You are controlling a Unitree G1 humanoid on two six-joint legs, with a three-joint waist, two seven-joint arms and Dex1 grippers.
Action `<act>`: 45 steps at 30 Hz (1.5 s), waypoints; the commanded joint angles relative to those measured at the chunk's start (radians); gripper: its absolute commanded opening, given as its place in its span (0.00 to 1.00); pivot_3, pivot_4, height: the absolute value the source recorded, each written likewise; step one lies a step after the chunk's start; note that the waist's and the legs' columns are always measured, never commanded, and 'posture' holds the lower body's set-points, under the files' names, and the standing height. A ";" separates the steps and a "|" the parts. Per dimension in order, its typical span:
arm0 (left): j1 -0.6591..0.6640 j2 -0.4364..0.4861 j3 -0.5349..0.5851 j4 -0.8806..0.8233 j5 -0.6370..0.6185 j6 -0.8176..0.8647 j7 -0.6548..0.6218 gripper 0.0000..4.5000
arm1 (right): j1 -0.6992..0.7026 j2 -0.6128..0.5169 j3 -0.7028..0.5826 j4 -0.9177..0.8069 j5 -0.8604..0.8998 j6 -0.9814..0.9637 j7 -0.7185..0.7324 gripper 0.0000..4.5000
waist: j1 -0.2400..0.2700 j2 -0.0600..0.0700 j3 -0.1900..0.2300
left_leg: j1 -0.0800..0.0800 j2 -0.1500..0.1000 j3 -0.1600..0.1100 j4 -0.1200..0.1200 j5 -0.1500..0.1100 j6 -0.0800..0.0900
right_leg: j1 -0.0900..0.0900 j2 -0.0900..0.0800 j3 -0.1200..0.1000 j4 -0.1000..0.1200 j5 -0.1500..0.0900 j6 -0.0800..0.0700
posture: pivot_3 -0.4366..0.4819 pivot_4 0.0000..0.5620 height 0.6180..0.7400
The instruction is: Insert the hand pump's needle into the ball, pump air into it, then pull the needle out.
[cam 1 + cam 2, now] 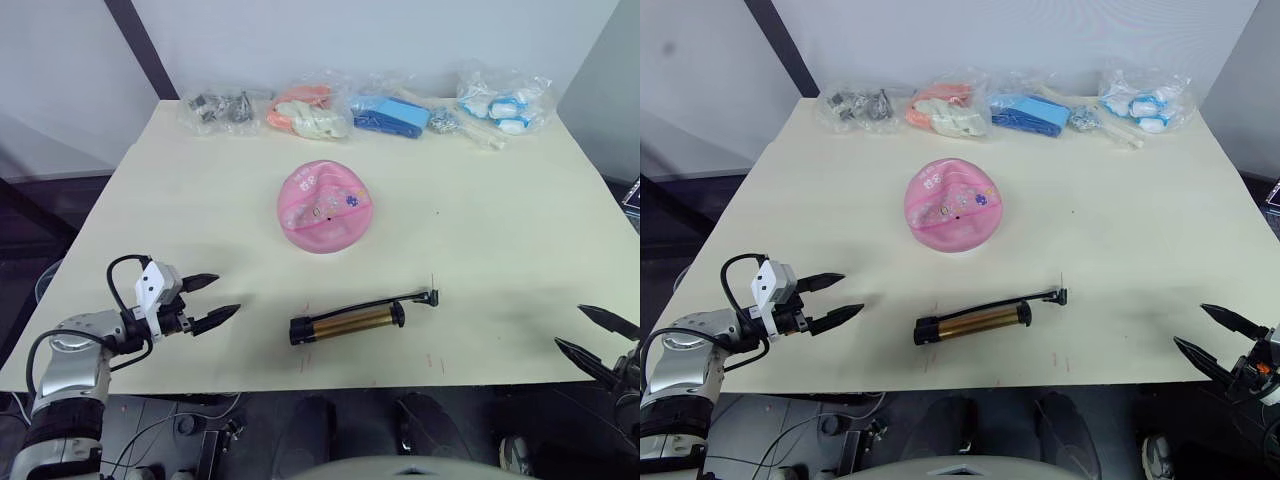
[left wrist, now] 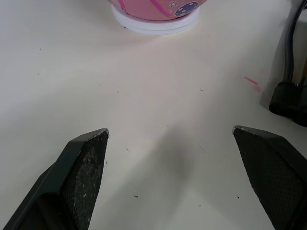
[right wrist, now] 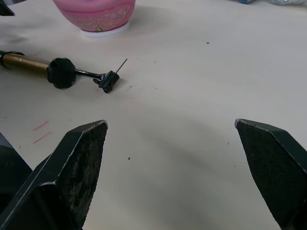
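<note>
The pink ball [image 1: 324,207], printed with small cartoons, rests on a white ring at the table's middle. Nearer the front edge lies the hand pump [image 1: 348,322], gold barrel with black ends, its thin hose running right to a needle tip [image 1: 433,290] that points up. My left gripper [image 1: 208,300] is open at the front left, level with the pump and well to its left, nothing between its fingers. My right gripper [image 1: 592,334] is open at the front right corner, far right of the pump. The right wrist view shows the needle [image 3: 122,64] and the ball [image 3: 96,12] ahead.
Several clear bags line the table's far edge: metal parts [image 1: 220,108], orange-pink items [image 1: 308,110], blue pieces [image 1: 392,115], white-blue items [image 1: 505,103]. The table [image 1: 520,250] drops off at its front edge just below both grippers.
</note>
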 commanded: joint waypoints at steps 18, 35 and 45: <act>0.027 0.037 -0.003 -0.269 -0.047 0.091 -0.014 0.98 | -0.061 0.000 -0.008 -0.077 0.040 -0.002 0.083 1.00 | 0.000 0.000 0.001 | 0.001 0.000 0.000 0.000 0.000 0.000 | 0.001 0.000 0.002 0.000 0.000 0.000 | 0.48 0.27 0.99; -0.215 -0.054 -0.338 -0.442 0.091 0.293 0.040 0.98 | -0.004 -0.003 0.025 -0.544 0.157 0.241 -0.027 1.00 | 0.003 -0.001 0.001 | -0.001 -0.001 -0.002 0.001 0.000 0.000 | 0.001 0.000 0.000 0.000 0.000 0.000 | 0.48 0.27 0.99; -0.300 -0.178 -0.524 -0.504 0.245 0.384 0.164 0.98 | 0.049 -0.011 0.013 -0.643 0.147 0.273 -0.033 1.00 | 0.006 -0.001 0.001 | -0.002 -0.001 -0.002 0.003 0.000 0.000 | 0.001 0.000 -0.001 0.000 0.000 0.000 | 0.48 0.27 0.99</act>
